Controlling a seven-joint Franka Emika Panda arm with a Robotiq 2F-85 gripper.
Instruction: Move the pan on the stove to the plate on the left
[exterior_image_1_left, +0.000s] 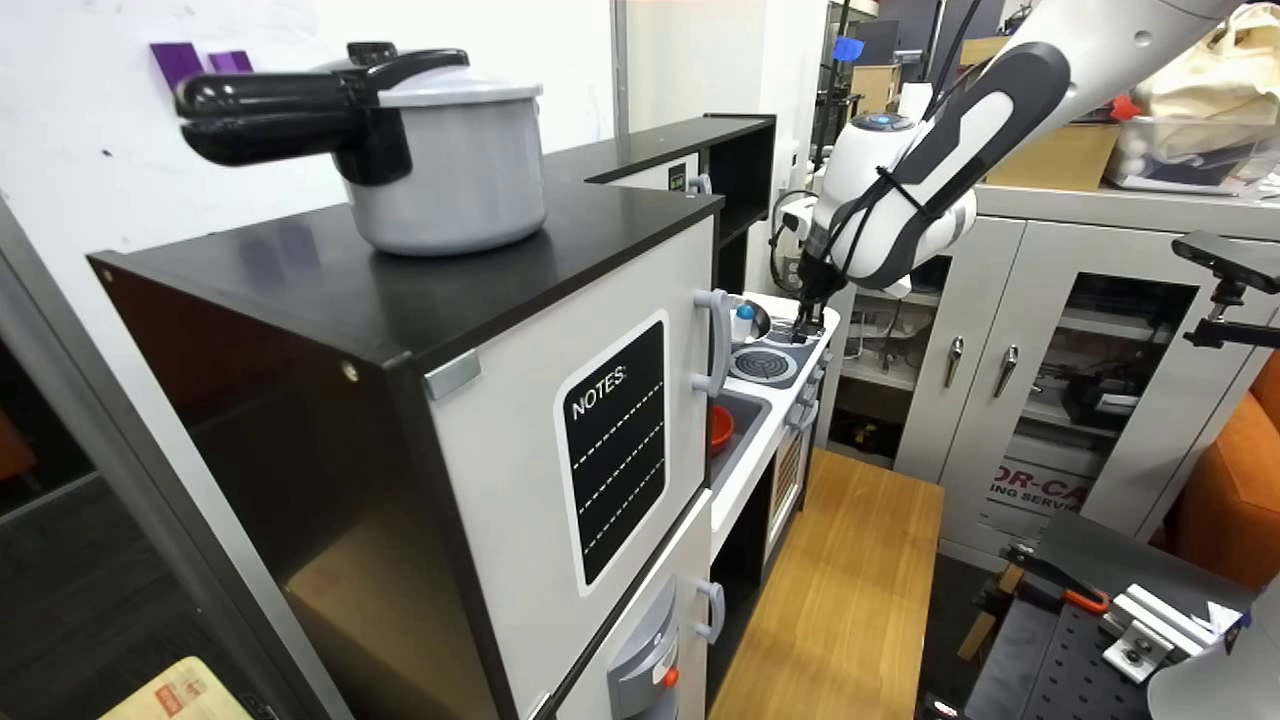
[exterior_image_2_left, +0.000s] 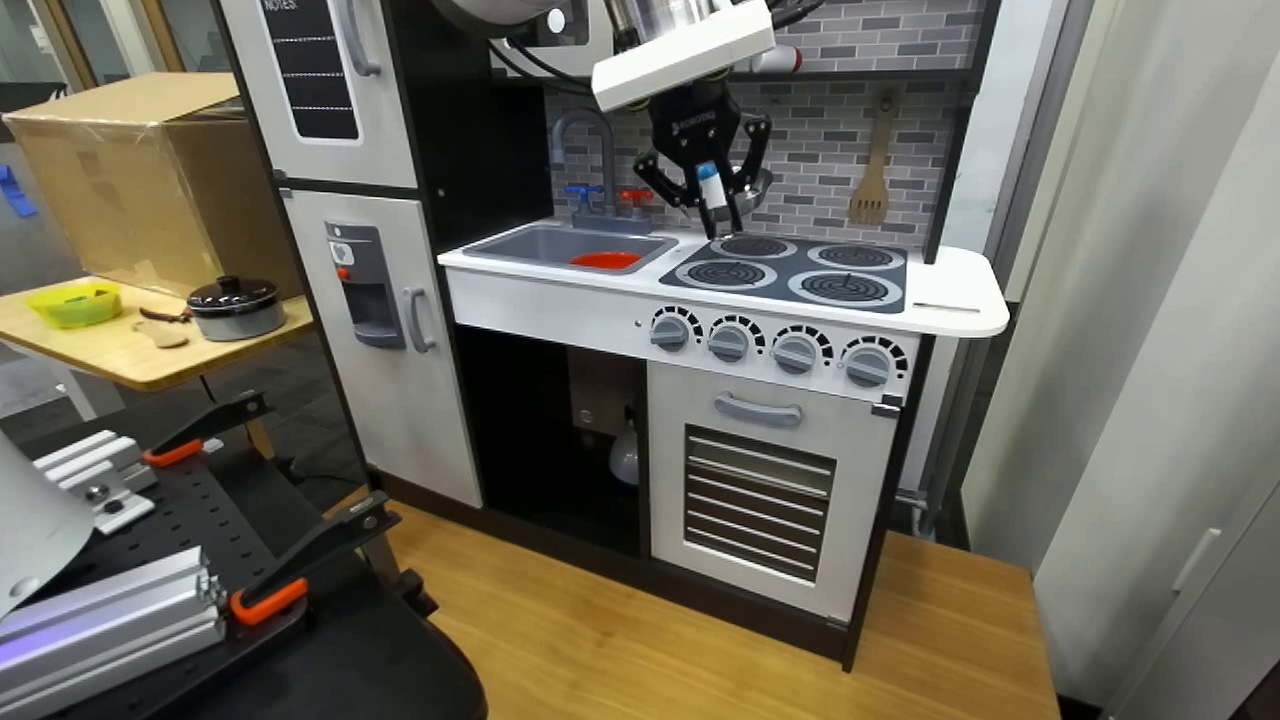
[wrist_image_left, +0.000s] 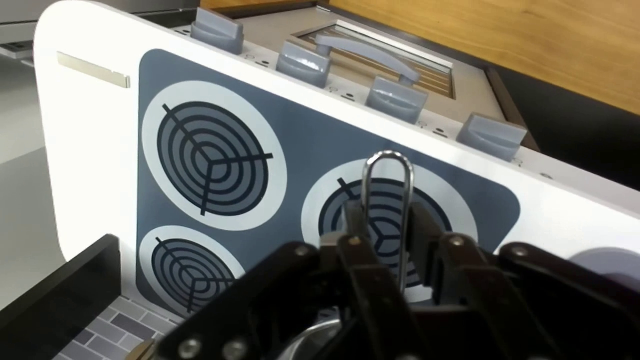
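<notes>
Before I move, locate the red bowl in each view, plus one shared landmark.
In an exterior view: the red bowl, in the sink, just right of and below centre, partly hidden.
In an exterior view: the red bowl, slightly left of and above centre.
Wrist view: not in it.
Landmark in all three: the stove.

Wrist view | pan (wrist_image_left: 314, 343): mostly hidden behind tool (wrist_image_left: 389, 220) (both cropped below)

A pale, windowed cabinet (exterior_image_1_left: 985, 310) stands beyond a wood-toned platform (exterior_image_1_left: 850, 580), dark floor (exterior_image_1_left: 950, 605) showing alongside.
</notes>
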